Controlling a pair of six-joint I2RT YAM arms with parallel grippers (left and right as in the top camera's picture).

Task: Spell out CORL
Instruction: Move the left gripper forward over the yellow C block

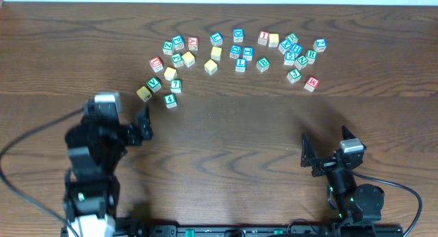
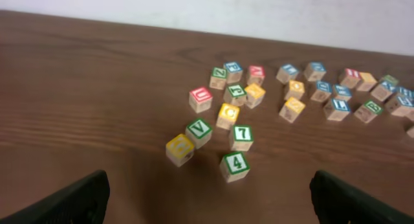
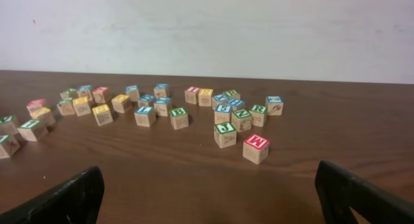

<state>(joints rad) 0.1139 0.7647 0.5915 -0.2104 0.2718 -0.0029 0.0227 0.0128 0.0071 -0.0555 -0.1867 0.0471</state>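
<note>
Several small wooden letter cubes lie scattered across the far half of the table. The blue L cube [image 1: 240, 64] sits mid-cluster and shows in the right wrist view [image 3: 144, 114]. The green R cube [image 1: 311, 55] is at the right [image 3: 259, 112]. Several yellow-topped cubes lie among them, such as one in the left group [image 1: 170, 73] [image 2: 228, 114] and one in the middle [image 1: 211, 66]; their letters are too small to read. My left gripper [image 1: 140, 124] [image 2: 209, 198] is open and empty, just short of the left group. My right gripper [image 1: 308, 158] [image 3: 210, 198] is open and empty, well short of the cubes.
A green B cube [image 1: 263, 63] stands next to the L. A red M cube [image 1: 311, 83] [image 3: 256, 146] and a green cube [image 3: 224, 133] are nearest the right gripper. A green 4 cube [image 2: 235, 164] and a yellow cube [image 2: 180, 148] are nearest the left gripper.
</note>
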